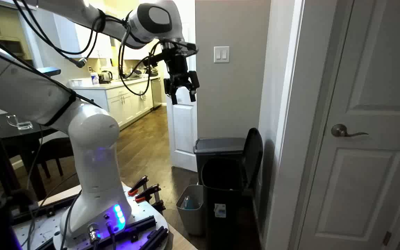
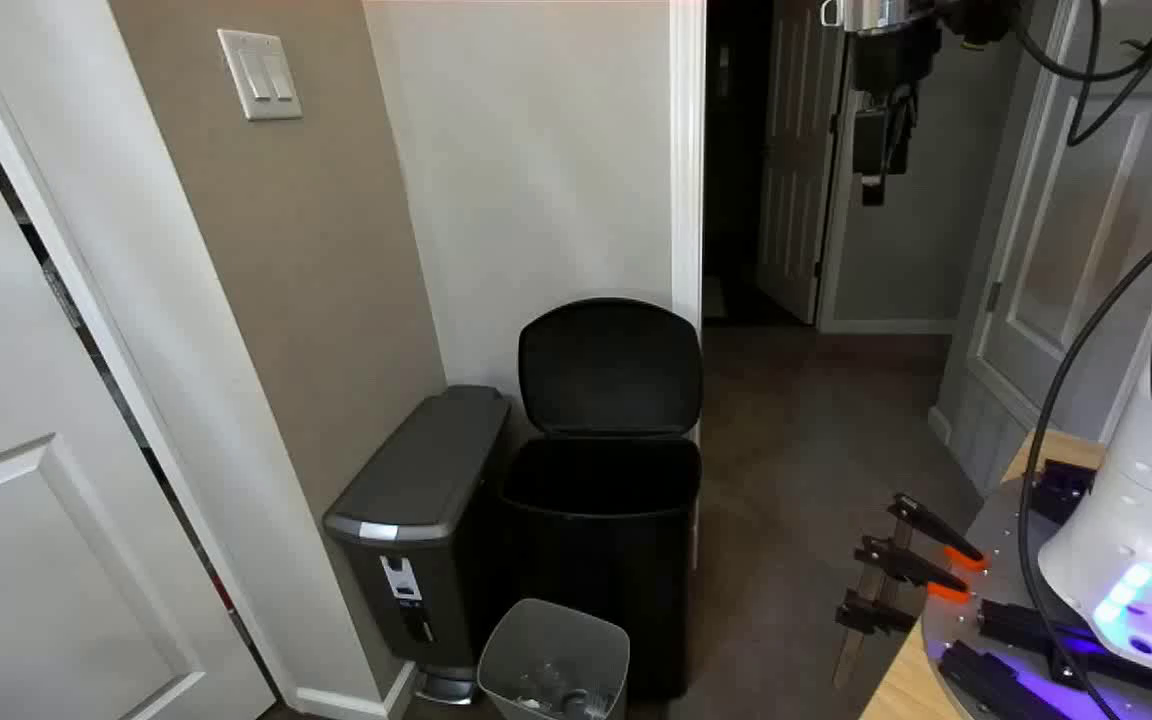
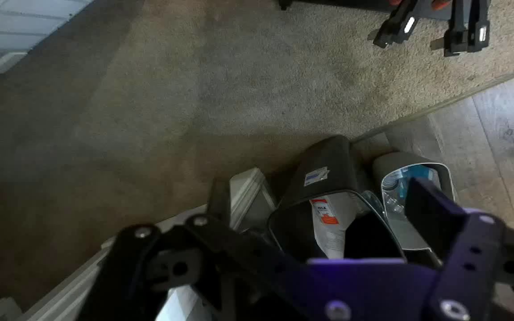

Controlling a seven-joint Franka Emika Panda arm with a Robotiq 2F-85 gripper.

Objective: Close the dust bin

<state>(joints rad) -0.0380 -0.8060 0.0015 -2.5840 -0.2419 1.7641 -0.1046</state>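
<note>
The Robotiq gripper (image 1: 183, 98), spread apart and empty, would best reach behind the raised lid (image 2: 611, 367), near the wall (image 2: 536, 180), and tip it gently over the open black dust bin (image 2: 596, 550) beside the grey-lidded step bin (image 2: 426, 460).

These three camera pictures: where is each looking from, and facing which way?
An exterior view: close by the arm, facing the open dust bin side-on; much of that arm and the pincer show.
An exterior view: before the bin's front, angled down at its raised lid; some of the base and the pincer show at right.
Wrist view: on the arm's end, looking down at carpet and into the bin; the pincer's fingers show.
Both exterior views share the bin, grey pail and light switch.
</note>
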